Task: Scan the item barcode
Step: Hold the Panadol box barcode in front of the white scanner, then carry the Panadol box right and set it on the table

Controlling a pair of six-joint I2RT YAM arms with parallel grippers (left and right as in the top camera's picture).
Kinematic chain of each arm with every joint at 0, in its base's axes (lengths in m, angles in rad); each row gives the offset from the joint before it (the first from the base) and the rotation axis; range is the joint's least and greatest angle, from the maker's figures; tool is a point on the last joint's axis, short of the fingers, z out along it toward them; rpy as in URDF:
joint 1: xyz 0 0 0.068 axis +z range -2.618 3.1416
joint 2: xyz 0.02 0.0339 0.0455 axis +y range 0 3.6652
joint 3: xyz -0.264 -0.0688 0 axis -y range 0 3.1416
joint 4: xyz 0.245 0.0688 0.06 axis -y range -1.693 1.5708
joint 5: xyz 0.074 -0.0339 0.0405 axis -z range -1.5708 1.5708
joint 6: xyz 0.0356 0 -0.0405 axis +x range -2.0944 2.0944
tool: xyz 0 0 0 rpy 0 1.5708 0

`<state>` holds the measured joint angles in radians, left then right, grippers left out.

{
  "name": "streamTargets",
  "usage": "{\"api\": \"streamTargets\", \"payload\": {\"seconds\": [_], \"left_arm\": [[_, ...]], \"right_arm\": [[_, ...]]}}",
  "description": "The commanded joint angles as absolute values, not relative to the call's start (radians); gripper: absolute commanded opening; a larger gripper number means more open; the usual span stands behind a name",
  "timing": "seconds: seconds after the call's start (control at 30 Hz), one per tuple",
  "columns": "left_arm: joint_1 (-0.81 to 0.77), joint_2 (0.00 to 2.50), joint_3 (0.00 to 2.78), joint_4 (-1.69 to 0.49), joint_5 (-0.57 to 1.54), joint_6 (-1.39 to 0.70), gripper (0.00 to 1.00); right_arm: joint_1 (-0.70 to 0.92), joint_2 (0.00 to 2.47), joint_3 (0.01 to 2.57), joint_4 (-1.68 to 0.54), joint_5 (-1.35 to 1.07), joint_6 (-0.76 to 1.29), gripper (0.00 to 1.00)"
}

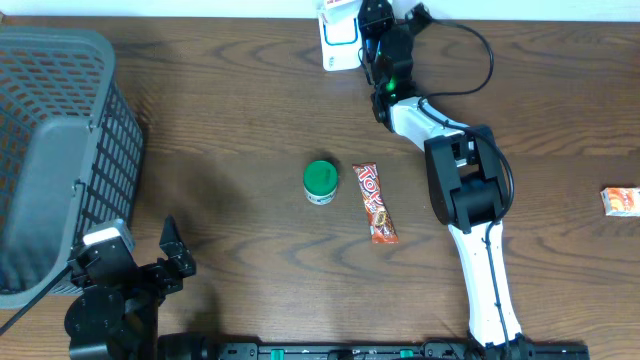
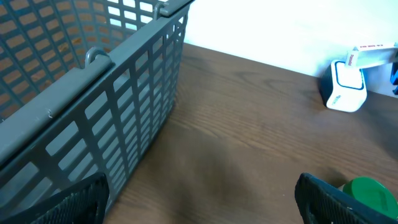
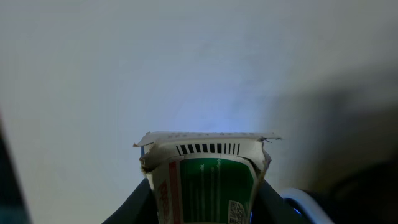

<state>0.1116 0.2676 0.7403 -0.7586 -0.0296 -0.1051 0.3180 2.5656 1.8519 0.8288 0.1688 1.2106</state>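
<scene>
Starting from the left, the grey mesh basket point(image 1: 60, 150) stands at the counter's point(image 1: 230, 110) edge. My left end effector point(image 1: 170, 255) waits just beside it with its jaws spread wide and nothing in them, so it has no part in this step. Near the middle lie a green-lidded tub point(image 1: 320, 180) and, just beside it, a red-orange candy bar point(image 1: 375, 203). The bar has large white lettering, but it is too small for me to read with confidence. At the far edge stands the white scanner point(image 1: 340, 42). My right end effector point(image 1: 375, 40) is closed partway on the task's packet point(image 3: 205, 180), which it holds up in the air right next to the scanner. I judge this to be the presenting step: the item is picked and brought to the reader, and a bluish glow shows at the packet's side in the right wrist view. That view shows a green panel, a red band down one side, a row of short black bars under the crimped top edge and a small printed code low on the right; none of the fine print is legible. Next, I think, comes a move of the packet away from the scanner toward the right, then its release. Far right lies a small orange packet point(image 1: 620, 200), well apart.
</scene>
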Motion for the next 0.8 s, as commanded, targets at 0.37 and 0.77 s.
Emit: {"api": "streamTargets", "payload": {"seconds": [0.37, 0.77], "left_arm": [[0.117, 0.268, 0.74, -0.756, -0.038, -0.11, 0.96], [0.117, 0.268, 0.74, -0.755, -0.038, -0.11, 0.96]], "right_arm": [[0.28, 2.075, 1.879, 0.034, 0.116, 0.73, 0.16], [0.069, 1.801, 1.878, -0.924, 0.397, 0.459, 0.2]]}}
